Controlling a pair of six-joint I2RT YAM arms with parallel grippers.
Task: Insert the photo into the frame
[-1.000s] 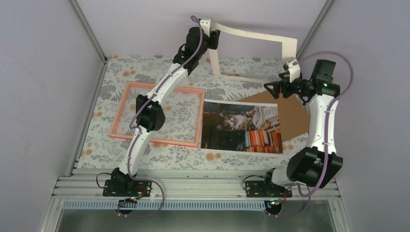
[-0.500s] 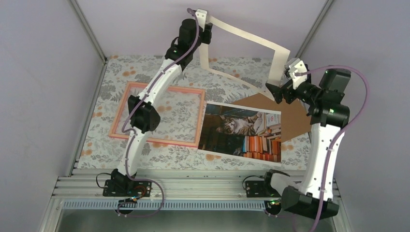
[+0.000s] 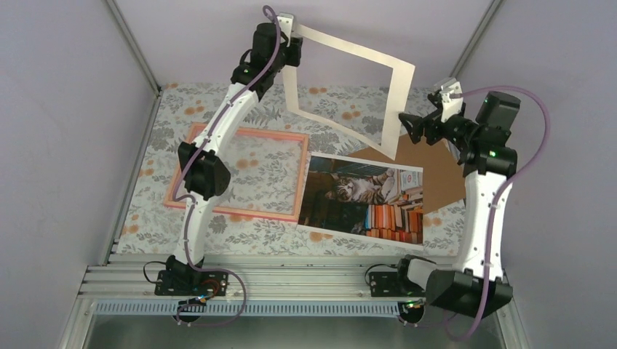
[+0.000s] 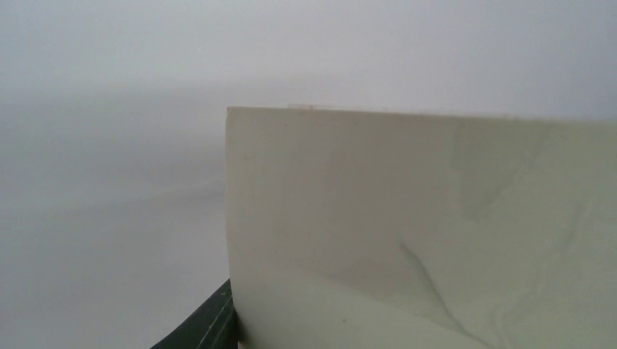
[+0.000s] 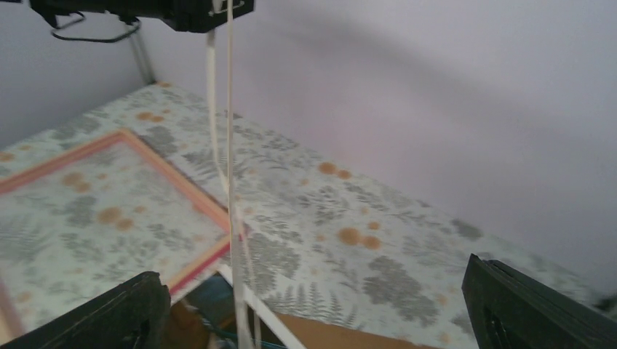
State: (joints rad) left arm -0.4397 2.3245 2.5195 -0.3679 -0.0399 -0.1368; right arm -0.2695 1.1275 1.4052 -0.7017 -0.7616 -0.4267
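- Jaws of the left gripper (image 3: 292, 38) are clamped on the upper-left corner of a cream mat (image 3: 396, 102), which is held aloft at upper centre.
- Jaws of the right gripper (image 3: 420, 115) are spread wide and empty, beside the mat's right edge.
- Photo (image 3: 361, 195) is laid at lower centre, partly over a brown board (image 3: 440, 171).
- Frame (image 3: 247, 131) is laid flat just left of it.

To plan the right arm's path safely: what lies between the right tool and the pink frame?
A cream cardboard mat, held up by the left tool, hangs between the right tool and the frame; the right wrist view shows it edge-on.
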